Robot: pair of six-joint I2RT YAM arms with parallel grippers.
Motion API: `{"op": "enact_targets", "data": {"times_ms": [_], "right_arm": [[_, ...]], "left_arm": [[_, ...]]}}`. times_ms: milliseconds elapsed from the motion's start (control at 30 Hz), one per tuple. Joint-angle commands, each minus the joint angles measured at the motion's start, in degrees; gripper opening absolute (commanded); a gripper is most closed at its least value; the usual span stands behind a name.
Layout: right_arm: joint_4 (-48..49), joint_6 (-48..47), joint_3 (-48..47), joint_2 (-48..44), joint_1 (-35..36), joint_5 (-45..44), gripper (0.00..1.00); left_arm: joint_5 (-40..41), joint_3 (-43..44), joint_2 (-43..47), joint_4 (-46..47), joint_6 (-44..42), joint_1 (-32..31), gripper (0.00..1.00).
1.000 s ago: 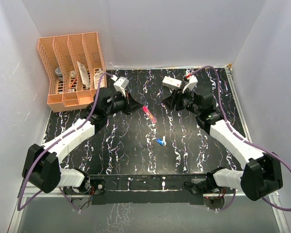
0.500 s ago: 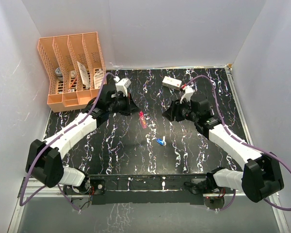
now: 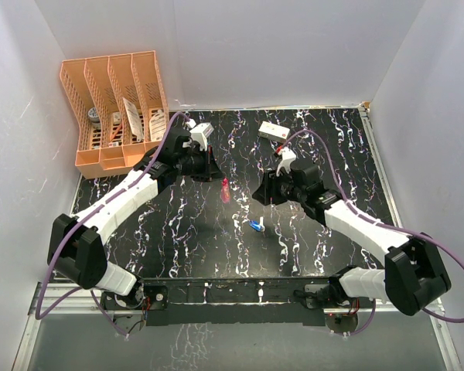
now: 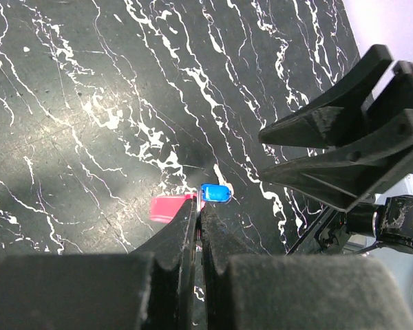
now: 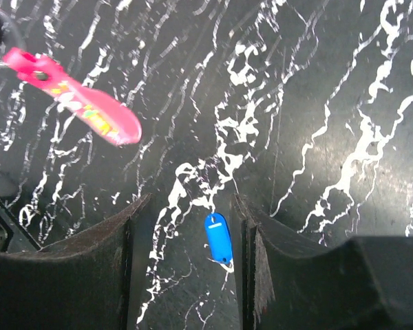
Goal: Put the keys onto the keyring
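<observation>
Right gripper (image 3: 259, 193), jaws apart, has dropped over the blue key (image 5: 218, 238); left gripper (image 4: 197, 213) stays clamped on the pink key (image 4: 166, 206). Blue pickup likely next.

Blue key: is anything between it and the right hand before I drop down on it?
Nothing visible. The blue key lies alone on the marbled table, directly below the open right hand. The pink key, held by the left hand, is off to one side, clear of that path.
</observation>
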State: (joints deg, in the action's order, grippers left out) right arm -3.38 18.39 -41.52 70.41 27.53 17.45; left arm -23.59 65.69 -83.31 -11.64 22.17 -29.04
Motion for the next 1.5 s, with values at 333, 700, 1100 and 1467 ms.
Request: {"op": "enact_targets", "data": {"times_ms": [333,700,1100,1467], "right_arm": [[-5.5,8.4,3.3,2.4,5.0,-6.4,0.43],[-10.3,11.9,4.6,0.5,8.2,-10.1,0.43],[-16.1,10.5,0.2,3.6,12.6,-17.8,0.41],[-25.7,-3.5,-8.9,7.9,19.3,-28.5,0.41]], "left_arm": [[-1.9,1.2,1.2,-1.5,0.7,0.2,0.00],[-2.3,-0.5,2.2,-0.1,0.8,0.2,0.00],[-2.8,-1.9,3.2,0.7,0.9,0.2,0.00],[-3.2,-2.9,3.2,1.7,1.2,0.2,0.00]]}}
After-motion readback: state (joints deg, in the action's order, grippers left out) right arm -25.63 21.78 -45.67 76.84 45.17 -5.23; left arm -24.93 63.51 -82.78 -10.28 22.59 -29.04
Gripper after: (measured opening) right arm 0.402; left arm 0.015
